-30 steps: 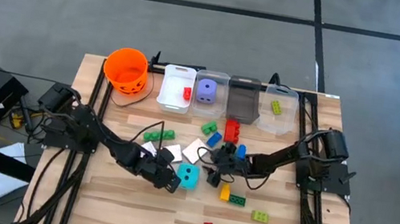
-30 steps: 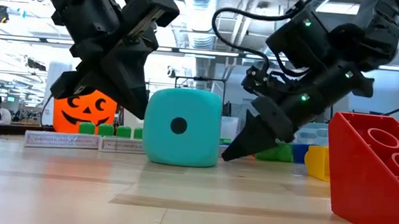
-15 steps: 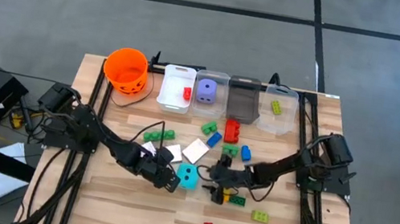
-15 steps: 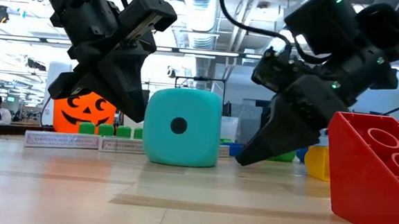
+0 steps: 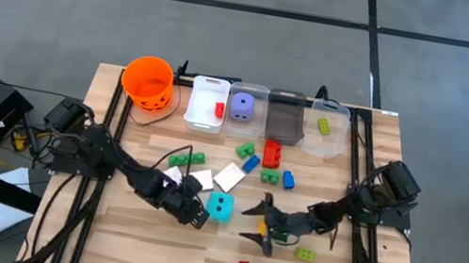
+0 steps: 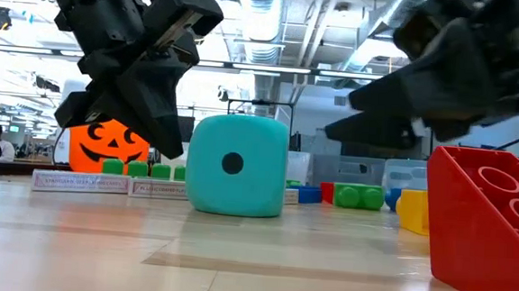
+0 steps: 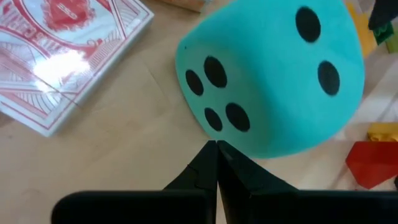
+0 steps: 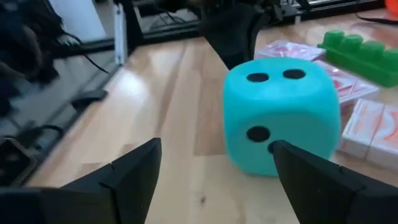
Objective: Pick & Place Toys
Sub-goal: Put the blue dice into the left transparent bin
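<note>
High view: the teal die (image 5: pixel 220 207) is flanked by the left gripper (image 5: pixel 199 214), pinched closed and empty, and the right gripper (image 5: pixel 259 224), spread wide.

- The left arm's dark two-finger gripper (image 5: pixel 199 213) is held low over the middle of the table, its fingers (image 7: pixel 214 171) pressed together into one point.
- The right arm's dark two-finger gripper (image 5: pixel 263 224) is reached in toward the table's middle, its fingers (image 8: pixel 134 165) spread wide apart, with nothing seen between them.
- Both arms are stretched inward from the table's sides.
</note>
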